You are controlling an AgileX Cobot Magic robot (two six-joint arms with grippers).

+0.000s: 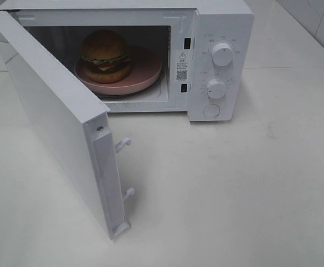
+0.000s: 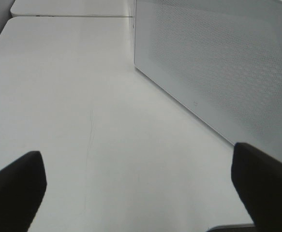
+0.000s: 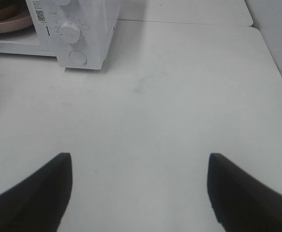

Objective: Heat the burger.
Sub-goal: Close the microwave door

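Burger [image 1: 106, 55] is inside the microwave [image 1: 220, 22] on the pink plate [image 1: 148, 75], at about 11 o'clock in the overhead view and toward 9 o'clock on the plate. Door [image 1: 50, 117] hangs wide open, free edge out at 7 o'clock. So the step in hand looks like shutting the door, then the knobs [image 1: 223, 54]

Left gripper [image 2: 137, 157]: fingers spread wide, nothing between them, door's outer face just beside it. Right gripper [image 3: 139, 159]: same, wide and empty, over bare table [image 3: 179, 96], with the control panel in its view

My call: left pushes the outer face near the free edge and follows the hinge arc, slowing at the end so both latch hooks [image 1: 124, 143] seat. Keep force low or the oven may skid. Right is free for the timer knob

Burger stands upright, bun top up, long axis vertical; it's round, so no real heading
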